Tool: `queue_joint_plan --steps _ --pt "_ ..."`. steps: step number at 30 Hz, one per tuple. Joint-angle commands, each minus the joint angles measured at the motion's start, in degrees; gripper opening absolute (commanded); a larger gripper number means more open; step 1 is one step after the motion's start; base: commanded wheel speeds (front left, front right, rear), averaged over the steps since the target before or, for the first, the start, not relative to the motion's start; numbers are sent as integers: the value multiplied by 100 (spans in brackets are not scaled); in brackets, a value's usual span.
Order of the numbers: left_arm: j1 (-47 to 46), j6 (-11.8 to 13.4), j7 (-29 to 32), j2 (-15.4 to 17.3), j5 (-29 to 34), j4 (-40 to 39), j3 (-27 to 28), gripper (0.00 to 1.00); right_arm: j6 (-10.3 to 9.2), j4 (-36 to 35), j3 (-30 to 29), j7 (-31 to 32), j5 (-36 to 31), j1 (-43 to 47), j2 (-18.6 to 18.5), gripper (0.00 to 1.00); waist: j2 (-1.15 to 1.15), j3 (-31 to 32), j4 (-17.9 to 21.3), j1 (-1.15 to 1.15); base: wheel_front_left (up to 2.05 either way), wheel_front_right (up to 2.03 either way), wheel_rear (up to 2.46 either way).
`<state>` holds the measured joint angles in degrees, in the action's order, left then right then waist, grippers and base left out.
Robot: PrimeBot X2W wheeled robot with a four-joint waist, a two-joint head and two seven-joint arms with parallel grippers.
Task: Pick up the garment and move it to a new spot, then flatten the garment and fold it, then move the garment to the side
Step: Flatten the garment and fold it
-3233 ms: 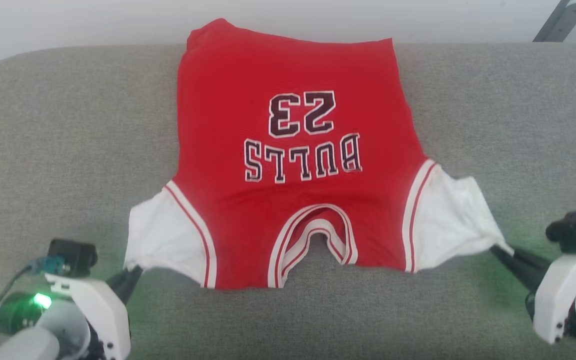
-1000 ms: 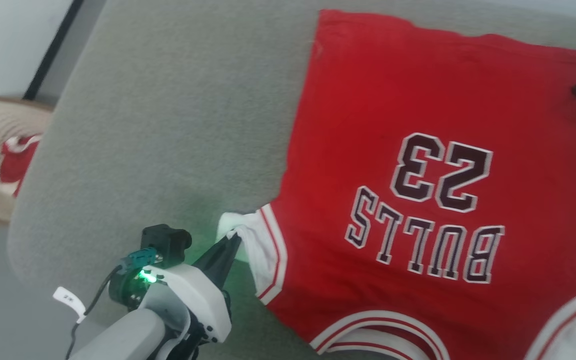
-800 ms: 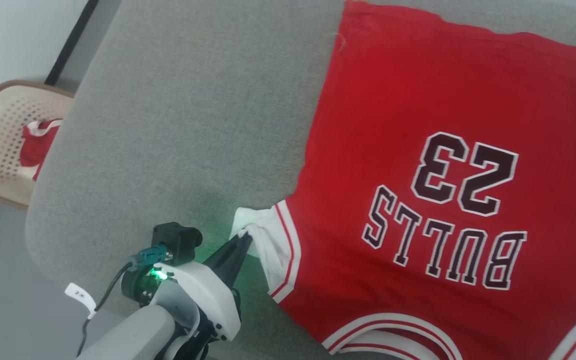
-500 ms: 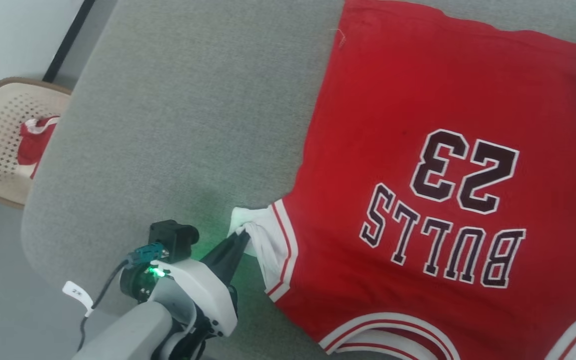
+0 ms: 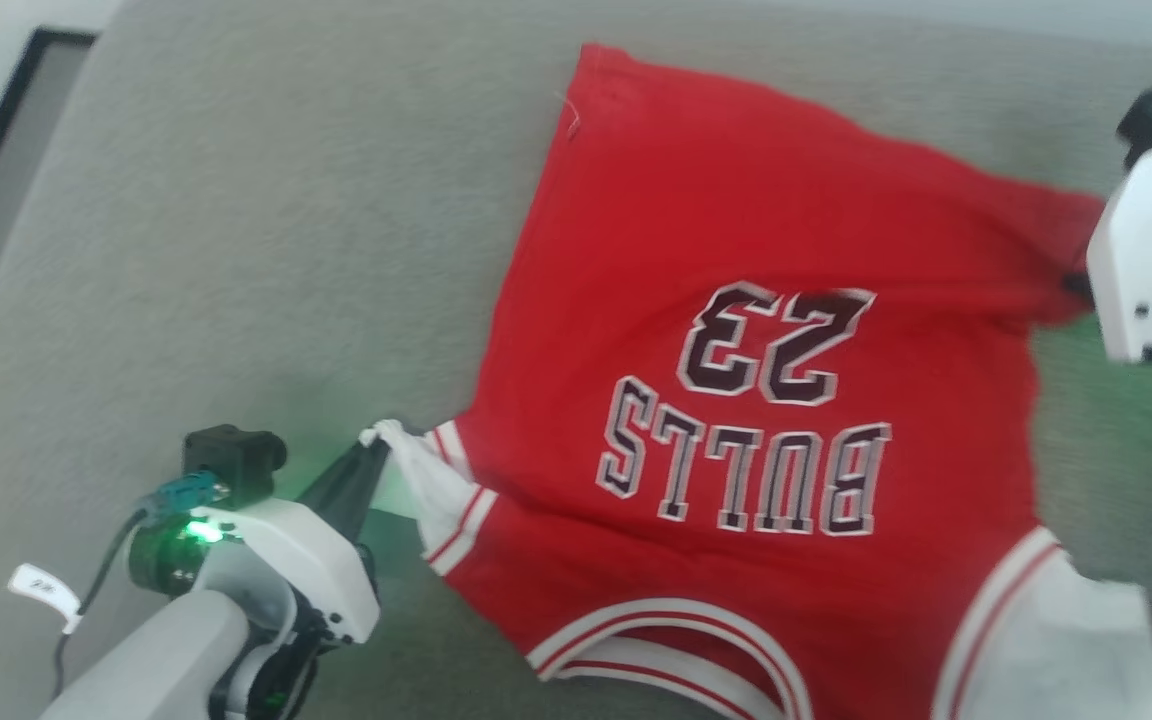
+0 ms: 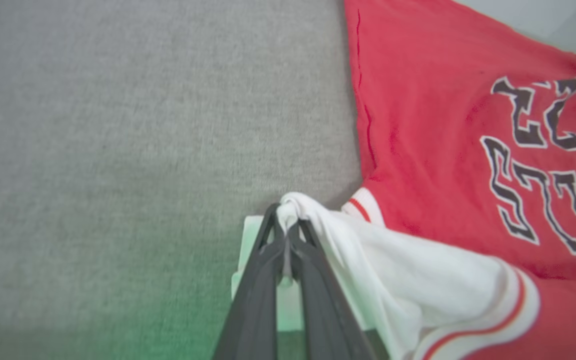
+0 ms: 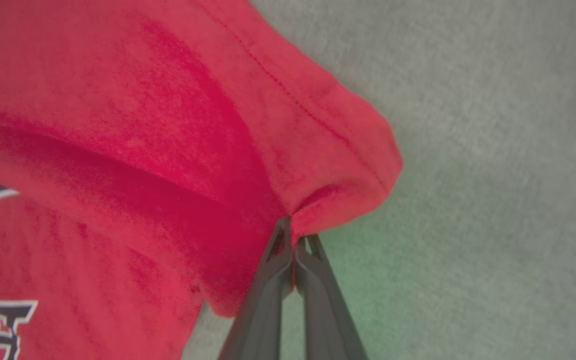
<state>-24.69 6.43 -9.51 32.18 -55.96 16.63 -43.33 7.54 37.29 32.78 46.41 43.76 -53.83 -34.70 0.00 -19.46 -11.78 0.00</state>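
1. Red jersey cloth: one shirt (image 5: 736,300) with two white sleeves, one line of dark lettering (image 5: 746,470) and one number (image 5: 771,340). It lies chest-up on one grey pad (image 5: 236,250), with the neck trim (image 5: 656,650) towards me.
2. Two pincers hold it, one at each end of a diagonal, and the shirt is stretched between them.
3. My left pincer (image 5: 376,460) is clamped tight on the bunched tip of the sleeve on my left (image 5: 426,480). The rest of the shirt lies to its right and beyond it.
4. My right pincer (image 5: 1076,285) is pinched together on the far right hem corner (image 5: 1066,240). The shirt lies to its left and nearer me.
5. The head view gives me the whole layout: both grips, the full lettering, and the second sleeve (image 5: 1066,630) lying free at the lower right. It is blurred there. My right fingers are mostly behind their white housing.
6. The left wrist view gives the near grip up close. The left pincer (image 6: 285,225) has a knob of white sleeve (image 6: 393,270) poking just past its tips. The striped cuff, a side seam on the shirt (image 6: 443,150) and bare pad (image 6: 118,125) are beside it.
7. The right wrist view gives the far grip. The right pincer (image 7: 292,235) bites a pucker of the shirt (image 7: 143,125) just inside the stitched hem corner (image 7: 358,150). A deep fold runs leftwards from it, with pad (image 7: 493,150) to the right.
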Motion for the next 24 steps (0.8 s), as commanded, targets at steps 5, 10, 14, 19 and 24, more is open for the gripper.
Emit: queue_joint_plan --steps 5,10,14,19,24 --pt "128 98 21 219 -29 -96 92 0 -10 -909 128 -32 389 800 -312 0 0 271 646 0 0 0 0" --pt "245 198 52 422 -62 -181 158 0 -10 -1813 -3 -94 589 1744 -540 0 0 326 1027 0 0 0 0" --pt "299 254 85 506 -96 -280 185 0 -10 -2333 -407 -201 565 2644 -520 0 0 306 1244 0 0 0 0" --pt "252 309 121 554 -83 -360 195 0 -10 -2666 -1177 -440 298 3695 -131 0 0 244 1406 0 0 0 0" --pt "186 298 119 473 -138 -310 213 0 -11 -2486 -1684 -839 -370 4314 511 0 0 215 1464 0 0 0 0"
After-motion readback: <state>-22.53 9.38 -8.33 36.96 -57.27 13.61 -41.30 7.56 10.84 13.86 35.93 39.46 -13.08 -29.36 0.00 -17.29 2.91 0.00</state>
